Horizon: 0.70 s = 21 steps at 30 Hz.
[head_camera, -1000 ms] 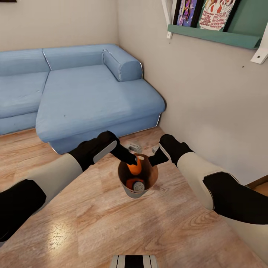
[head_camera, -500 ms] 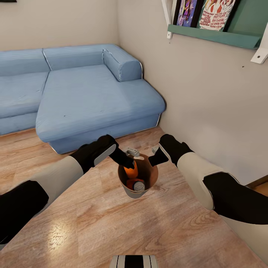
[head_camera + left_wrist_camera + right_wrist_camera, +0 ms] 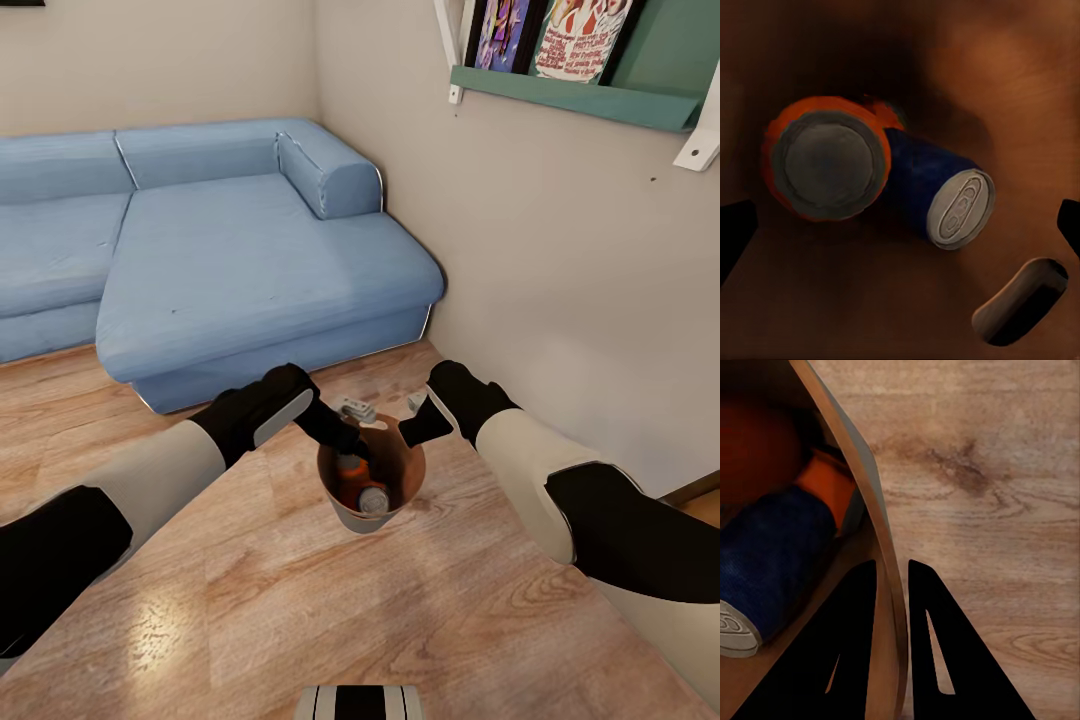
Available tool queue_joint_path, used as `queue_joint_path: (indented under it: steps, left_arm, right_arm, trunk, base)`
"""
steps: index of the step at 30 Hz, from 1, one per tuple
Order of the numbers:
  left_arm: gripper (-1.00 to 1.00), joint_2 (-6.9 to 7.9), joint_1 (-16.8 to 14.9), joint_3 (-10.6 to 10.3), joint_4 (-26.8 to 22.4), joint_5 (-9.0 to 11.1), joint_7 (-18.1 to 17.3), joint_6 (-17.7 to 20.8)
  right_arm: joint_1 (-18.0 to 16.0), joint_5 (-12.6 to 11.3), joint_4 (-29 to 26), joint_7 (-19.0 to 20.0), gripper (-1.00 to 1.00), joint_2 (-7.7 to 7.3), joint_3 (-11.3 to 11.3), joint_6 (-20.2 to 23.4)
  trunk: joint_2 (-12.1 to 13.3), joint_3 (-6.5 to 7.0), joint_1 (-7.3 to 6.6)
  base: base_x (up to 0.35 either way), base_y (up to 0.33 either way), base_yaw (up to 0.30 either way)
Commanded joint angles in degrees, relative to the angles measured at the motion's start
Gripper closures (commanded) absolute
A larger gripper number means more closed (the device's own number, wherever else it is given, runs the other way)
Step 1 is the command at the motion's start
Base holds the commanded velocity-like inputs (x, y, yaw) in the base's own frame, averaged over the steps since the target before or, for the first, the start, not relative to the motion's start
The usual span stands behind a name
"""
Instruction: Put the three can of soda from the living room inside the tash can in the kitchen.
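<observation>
Bucket (image 3: 372, 500) hung between the two arms above the warm wood floor (image 3: 300, 600), just in front of the blue sofa (image 3: 220, 260) in the living room corner. The right gripper (image 3: 891, 585) held it: its two black fingers were closed narrow on the bucket's thin wall, one finger inside and one outside, as the right wrist view showed. In the head view that gripper (image 3: 425, 425) sat at the rim on the robot's right side. The left gripper (image 3: 340, 435) was poised at the opposite side of the rim, directly above the opening and pointing down into it. In the left wrist view its dark fingertips (image 3: 735, 232) stood at the picture's two edges, spread wide, with nothing between them. Straight below that hand, on the brown floor of the bucket, were two soda cans touching each other. One can (image 3: 829, 166) stood roughly on end, its orange side and grey end facing the camera. The other can (image 3: 937, 195) leaned or lay tilted, its long axis slanting away from the first, blue side showing and pull-tab top turned up. The bucket's oval handle hole (image 3: 1024, 307) showed beside them. A third can, orange, could partly be made out in the bucket, behind the other two. As a judgement, the left arm was the free one for any further reaching, since the right was occupied carrying.
</observation>
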Motion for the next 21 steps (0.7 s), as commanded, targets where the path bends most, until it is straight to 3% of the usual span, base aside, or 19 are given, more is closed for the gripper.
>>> queue_joint_path:
  steps: [1,8,11,13,15,17,18,19,20,21]
  left_arm:
    - [-1.0,0.03,0.02,0.0,0.0,0.01,0.0,0.0]
    - [-1.0,0.53,0.05,0.0,-0.7,0.21,-0.16,0.0]
    - [-1.0,0.67,0.06,0.06,-2.76,0.28,-0.35,0.0]
    - [-1.0,1.4,0.17,0.2,-6.64,0.51,-0.5,0.0]
    - [-1.0,4.84,0.31,0.38,-13.16,0.74,-0.71,0.0]
    - [-1.0,6.93,0.35,0.48,-16.81,0.89,-0.81,0.0]
    - [-1.0,9.43,0.37,0.58,-20.51,1.33,-0.9,0.0]
    - [-1.0,12.82,0.38,0.67,-24.52,2.03,-0.95,0.0]
    - [-1.0,14.53,0.39,0.71,-26.38,2.37,-0.97,0.0]
    - [-1.0,17.8,0.43,0.81,-29.65,3.0,-0.97,0.0]
  right_arm:
    - [-0.01,-1.77,0.0,0.25,1.0,0.01,-0.46,0.26]
    - [-0.01,-1.77,0.07,0.25,1.0,-0.03,-0.46,0.26]
    - [-0.02,-1.77,0.12,0.25,1.0,-0.06,-0.46,0.26]
    - [-0.02,-1.77,0.15,0.25,1.0,-0.07,-0.46,0.26]
    - [-0.02,-1.77,0.21,0.25,1.0,-0.07,-0.46,0.26]
    - [-0.01,-1.77,0.28,0.25,1.0,-0.08,-0.46,0.26]
    - [-0.02,-1.77,0.39,0.25,1.0,-0.08,-0.46,0.26]
    - [-0.04,-1.77,0.47,0.25,1.0,-0.08,-0.46,0.26]
    - [-0.03,-1.77,0.5,0.25,1.0,-0.08,-0.46,0.26]
    - [-0.02,-1.77,0.56,0.25,1.0,-0.08,-0.46,0.26]
  trunk:
    - [0.0,0.01,-0.01]
    - [0.0,0.01,-0.01]
    - [0.0,0.01,-0.01]
    - [0.0,0.01,-0.01]
    - [0.0,0.01,-0.01]
    - [0.0,0.01,-0.01]
    - [0.0,0.01,-0.01]
    - [0.0,0.01,-0.01]
    - [0.0,0.01,-0.01]
    - [0.0,0.01,-0.01]
  base:
    - [0.0,0.0,0.0]
    - [0.0,0.0,0.0]
    - [0.0,0.0,0.0]
    - [0.0,0.0,0.0]
    - [0.0,0.0,0.0]
    - [0.0,0.0,0.0]
    - [0.0,0.0,0.0]
    - [0.0,0.0,0.0]
    - [0.0,0.0,0.0]
    - [0.0,0.0,0.0]
